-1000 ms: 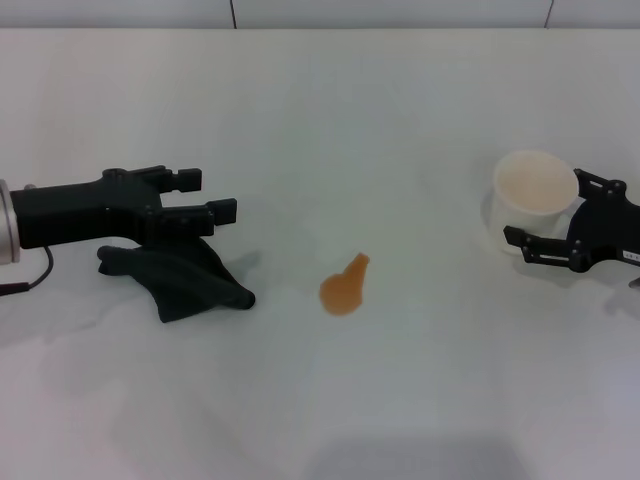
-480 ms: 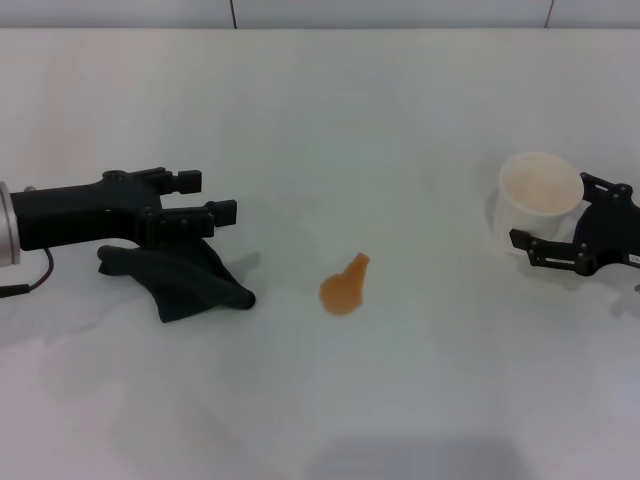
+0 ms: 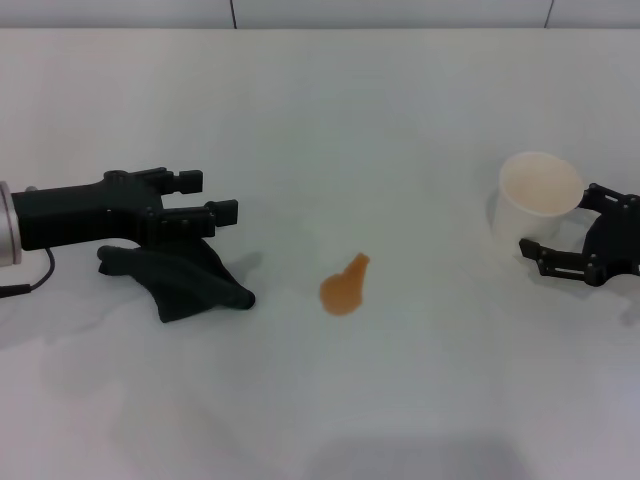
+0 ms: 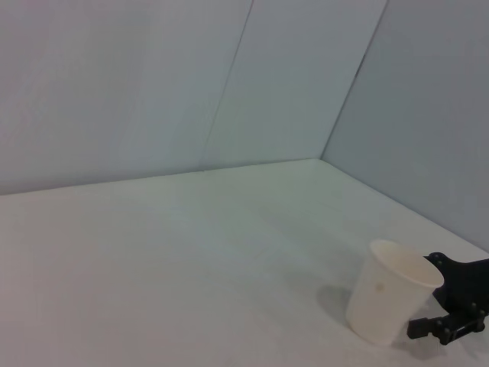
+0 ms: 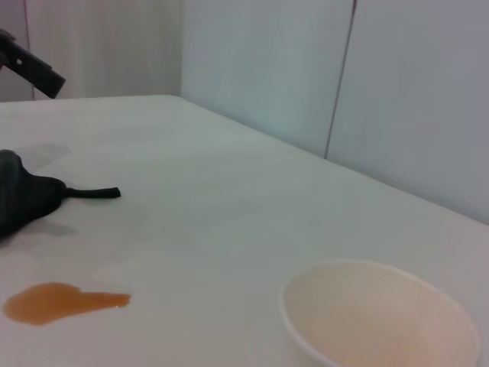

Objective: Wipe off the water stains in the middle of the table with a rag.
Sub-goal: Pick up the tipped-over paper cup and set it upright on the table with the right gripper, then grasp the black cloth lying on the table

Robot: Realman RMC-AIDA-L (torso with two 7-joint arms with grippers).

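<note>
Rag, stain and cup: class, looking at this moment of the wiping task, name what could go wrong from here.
1. The left gripper hangs open above the rag, toward its far edge; closing there may catch only a fold, and the bundle could slip.
2. A loose, trailing rag might smear the stain wider across the table.
3. The right gripper sits open right beside the cup; a careless move could tip it.

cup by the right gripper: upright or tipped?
Upright. The white cup stands on its base on the table, open mouth upward; the right gripper, jaws open, sits just beside it. The left wrist view shows it upright too.
</note>
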